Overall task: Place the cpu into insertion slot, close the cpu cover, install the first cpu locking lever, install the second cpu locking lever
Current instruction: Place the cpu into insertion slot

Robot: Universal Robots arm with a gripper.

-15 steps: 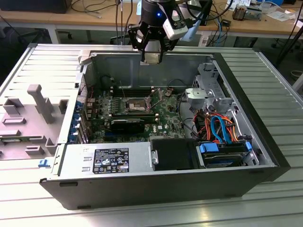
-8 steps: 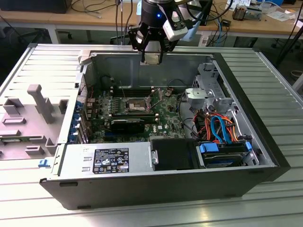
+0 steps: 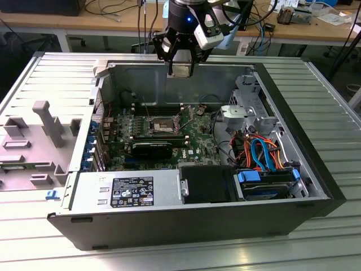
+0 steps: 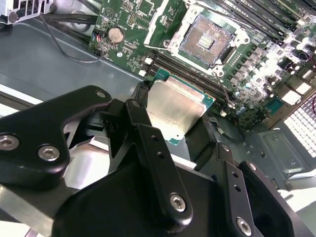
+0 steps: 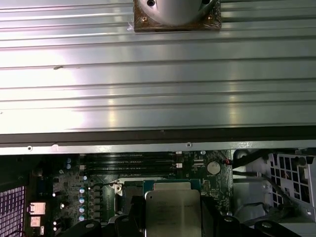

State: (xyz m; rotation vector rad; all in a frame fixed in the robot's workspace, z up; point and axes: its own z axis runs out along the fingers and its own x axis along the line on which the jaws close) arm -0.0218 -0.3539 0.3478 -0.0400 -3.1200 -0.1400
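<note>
1. The jaws are closed on the cpu [image 3: 181, 69] and grip it by two opposite edges, at the end of the black arm [image 3: 189, 17].
2. In the exterior view the cpu hangs in the air over the far wall of the open computer case [image 3: 316, 141], well apart from the board inside.
3. In the second wrist view the cpu [image 4: 175, 108] shows its silvery-grey metal top between the black fingers [image 4: 143, 118]. In the first wrist view the cpu [image 5: 173, 212] shows this same top.
4. The insertion slot [image 3: 161, 125] sits in the green motherboard [image 3: 197, 138], and its dark centre is uncovered.
5. In the second wrist view the insertion slot [image 4: 206, 39] lies beyond the cpu, and the long black memory slots [image 4: 187, 76] run between them.
6. The case lies on its side on the ribbed metal bench [image 3: 333, 90].
7. A grey power supply [image 3: 127, 192] fills the near corner of the case.
8. A grey plastic fixture [image 3: 48, 121] stands on the bench at the exterior view's left.
</note>
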